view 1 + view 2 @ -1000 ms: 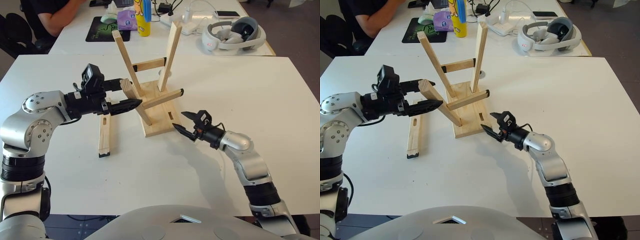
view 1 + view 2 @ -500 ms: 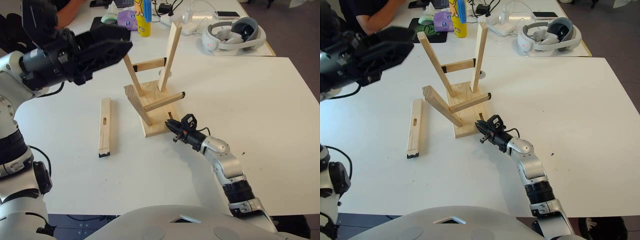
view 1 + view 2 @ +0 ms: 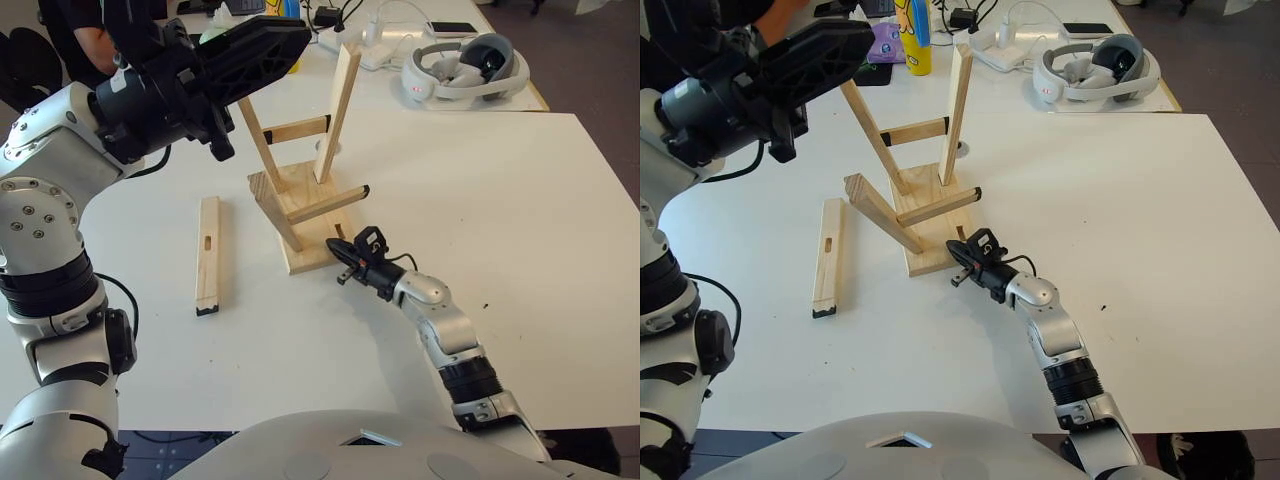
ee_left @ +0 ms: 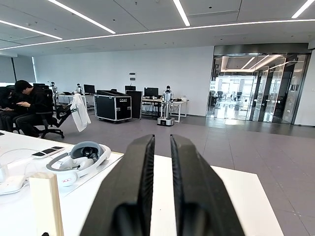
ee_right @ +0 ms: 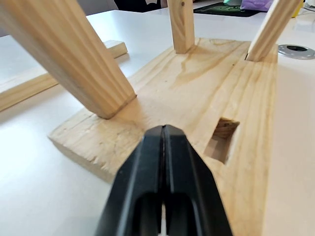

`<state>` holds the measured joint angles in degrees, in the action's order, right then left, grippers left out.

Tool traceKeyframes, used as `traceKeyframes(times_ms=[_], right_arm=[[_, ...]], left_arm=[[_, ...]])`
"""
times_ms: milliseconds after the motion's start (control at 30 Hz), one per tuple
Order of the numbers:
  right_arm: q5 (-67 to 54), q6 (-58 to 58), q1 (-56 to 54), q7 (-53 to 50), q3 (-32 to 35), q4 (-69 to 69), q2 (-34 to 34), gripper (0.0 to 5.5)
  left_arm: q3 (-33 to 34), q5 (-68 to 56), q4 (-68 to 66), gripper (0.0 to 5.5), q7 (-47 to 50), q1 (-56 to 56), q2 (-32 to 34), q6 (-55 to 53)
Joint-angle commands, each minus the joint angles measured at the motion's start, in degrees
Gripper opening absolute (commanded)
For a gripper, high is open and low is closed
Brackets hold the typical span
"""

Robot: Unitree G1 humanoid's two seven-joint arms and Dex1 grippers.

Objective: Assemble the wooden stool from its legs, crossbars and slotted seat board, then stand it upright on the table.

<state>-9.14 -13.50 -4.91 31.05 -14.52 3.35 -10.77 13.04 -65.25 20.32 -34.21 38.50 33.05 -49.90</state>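
The slotted seat board (image 3: 308, 240) lies flat on the white table with three legs standing up from it: two at the back (image 3: 338, 110) and a tilted one in front (image 3: 272, 205). One crossbar (image 3: 300, 130) joins the back legs, another (image 3: 330, 202) runs to the tilted leg. A loose leg (image 3: 209, 252) lies to the left. My right gripper (image 5: 162, 129) is shut, its tip at the board's near corner beside an empty slot (image 5: 221, 140). High above the table, my left gripper (image 3: 297, 32) is shut and holds nothing, near the top of the back left leg.
A second table behind carries a yellow bottle (image 3: 917, 40), a white headset (image 3: 465, 70), cables and a mouse pad, with a person seated at it. A metal grommet (image 5: 295, 49) sits in the table behind the board. The table's right half is bare.
My left arm rose from beside the tilted leg to high over the table. My right gripper went from open to shut and moved left to the board's near corner.
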Motion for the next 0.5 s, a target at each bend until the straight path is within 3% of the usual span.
traceKeyframes(times_ms=[33,300,433,500], right_arm=[[1.75,-3.82,1.95,-0.29,-1.95,3.19,-0.13,0.00],[1.78,-3.96,1.70,-0.18,-2.18,3.40,-0.49,0.00],[1.81,-4.45,1.66,0.00,-2.64,2.78,-0.62,0.00],[1.81,-4.92,1.63,0.23,-2.98,2.22,-0.78,0.00]], left_arm=[[-0.67,-0.93,1.49,0.02,2.69,2.15,-2.08,0.76],[-1.48,-4.57,3.62,0.02,7.10,7.16,-3.83,0.55],[-18.69,16.20,2.67,0.02,0.44,-7.43,4.45,3.64],[-21.74,21.09,1.72,0.02,0.03,-9.87,3.97,5.86]])
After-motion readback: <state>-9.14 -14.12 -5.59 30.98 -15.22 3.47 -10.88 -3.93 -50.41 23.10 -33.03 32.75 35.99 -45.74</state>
